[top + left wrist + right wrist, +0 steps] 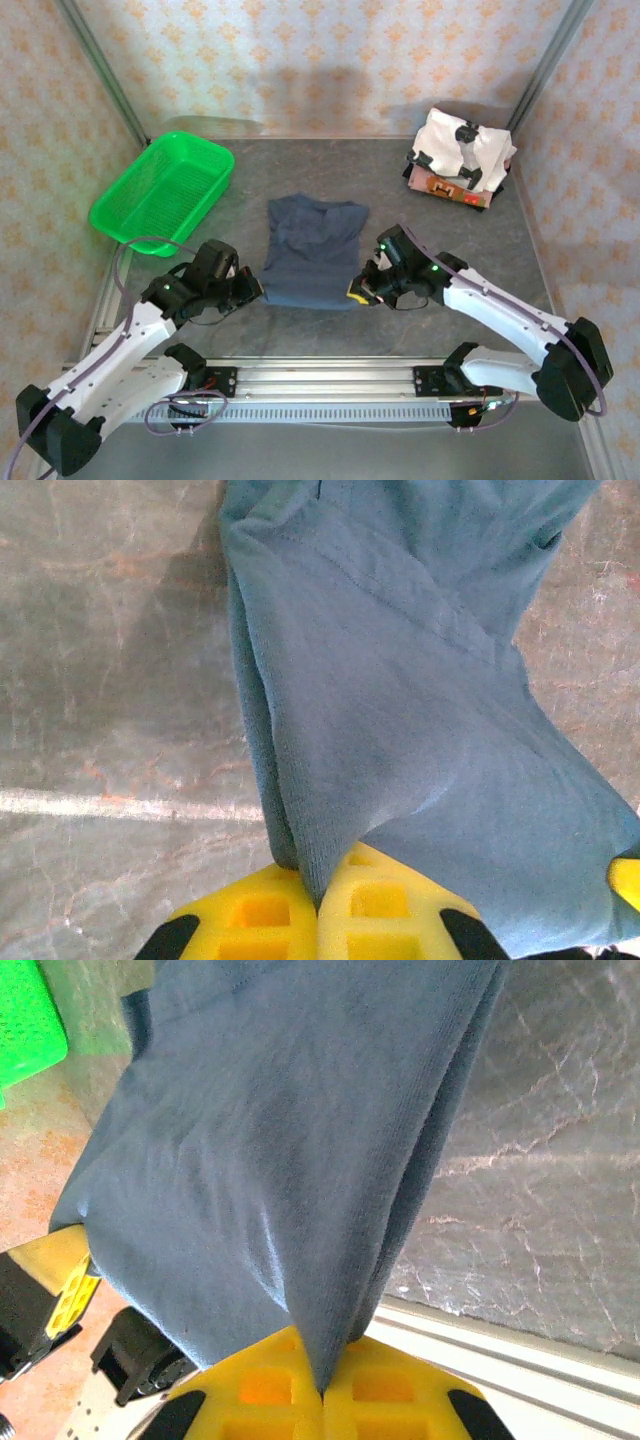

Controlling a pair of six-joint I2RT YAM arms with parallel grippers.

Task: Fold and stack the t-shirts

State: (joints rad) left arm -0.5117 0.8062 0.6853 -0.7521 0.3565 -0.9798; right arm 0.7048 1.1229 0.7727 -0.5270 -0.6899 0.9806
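Nearest, a metal rail (330, 380) carries the 2 arm bases, on the near side of the blue shirt (312, 250). The left end effector (318, 900) sits at the shirt's near left corner. Its yellow fingers (255, 915) are pressed together with a pinch of blue cloth caught between them. The right end effector (322, 1385) sits at the shirt's near right corner, its fingers likewise clamped tight on a fold of the same cloth. In both wrist views the fabric runs away from the pinch in a taut ridge, with doubled layers showing along the edge.

The blue shirt lies on the grey marbled counter (430, 250), about midway across it, folded to a rough rectangle. Its near edge spans between the 2 end effectors and its far edge is rumpled.

Left of the shirt and a little farther back, a green mesh basket (165, 185) rests tilted against the left wall, well apart from the cloth.

Farthest, to the shirt's far right by the corner, a white shirt (462, 145) with black patches lies folded on top of a brown and orange shirt (440, 188).
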